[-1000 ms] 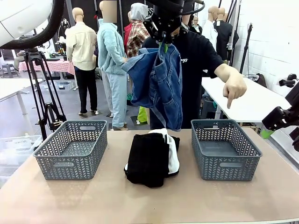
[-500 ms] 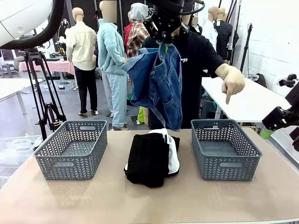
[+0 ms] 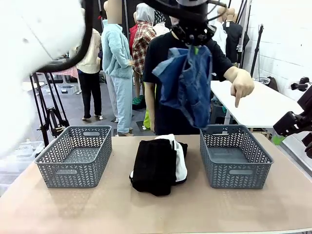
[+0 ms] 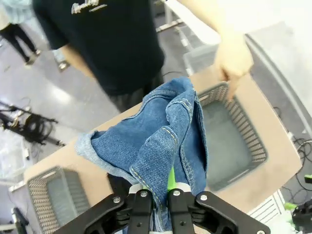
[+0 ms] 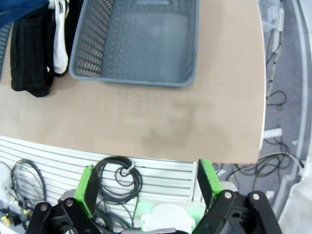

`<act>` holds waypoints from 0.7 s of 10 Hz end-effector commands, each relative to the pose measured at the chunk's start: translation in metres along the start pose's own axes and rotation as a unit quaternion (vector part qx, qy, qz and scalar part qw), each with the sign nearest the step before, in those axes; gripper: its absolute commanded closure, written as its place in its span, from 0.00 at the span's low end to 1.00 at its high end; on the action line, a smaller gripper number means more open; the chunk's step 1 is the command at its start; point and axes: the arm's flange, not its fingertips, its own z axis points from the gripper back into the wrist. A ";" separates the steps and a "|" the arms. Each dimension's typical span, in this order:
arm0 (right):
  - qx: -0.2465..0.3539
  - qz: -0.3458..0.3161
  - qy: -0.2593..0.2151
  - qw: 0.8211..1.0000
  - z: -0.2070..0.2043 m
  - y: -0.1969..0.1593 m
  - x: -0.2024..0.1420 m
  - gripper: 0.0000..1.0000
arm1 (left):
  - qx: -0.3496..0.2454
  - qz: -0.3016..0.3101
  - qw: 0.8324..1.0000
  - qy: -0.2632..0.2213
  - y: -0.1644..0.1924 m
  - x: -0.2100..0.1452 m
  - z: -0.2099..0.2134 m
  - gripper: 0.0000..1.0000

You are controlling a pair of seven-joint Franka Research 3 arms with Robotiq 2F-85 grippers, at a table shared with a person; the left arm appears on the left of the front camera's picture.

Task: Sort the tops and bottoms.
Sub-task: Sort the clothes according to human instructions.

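Note:
High over the table's far side, my left gripper (image 3: 195, 45) is shut on the blue denim piece (image 3: 187, 85), which hangs just above the far left corner of the right basket (image 3: 236, 181). In the left wrist view the denim (image 4: 161, 136) bunches between the fingers of the gripper (image 4: 156, 195). A folded black piece (image 3: 153, 168) lies at the table's middle, with the white black-edged piece (image 3: 181, 163) and more black cloth beneath it. My right gripper (image 5: 148, 185) stands open and empty off the table's right edge.
The left basket (image 3: 73, 175) stands empty on the table's left. Across the table, a person points a hand (image 3: 242, 87) down at the right basket. Cables (image 5: 114, 183) lie on the floor under my right gripper. Bare tabletop (image 3: 156, 209) runs along the near edge.
My left gripper has carried the denim piece to the right, from over the middle pile toward the right basket. The pointing hand and my right arm stay put.

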 end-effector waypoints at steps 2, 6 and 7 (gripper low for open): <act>0.003 0.003 -0.001 1.000 0.000 0.001 0.001 0.00 | -0.126 0.039 0.991 -0.008 -0.010 0.058 -0.029 1.00; 0.003 0.003 -0.001 1.000 0.000 0.001 0.001 0.00 | -0.119 0.039 0.992 -0.011 -0.008 0.015 -0.046 1.00; 0.003 0.003 -0.001 1.000 0.000 0.001 0.001 0.00 | -0.119 0.039 0.992 -0.011 -0.008 0.015 -0.046 1.00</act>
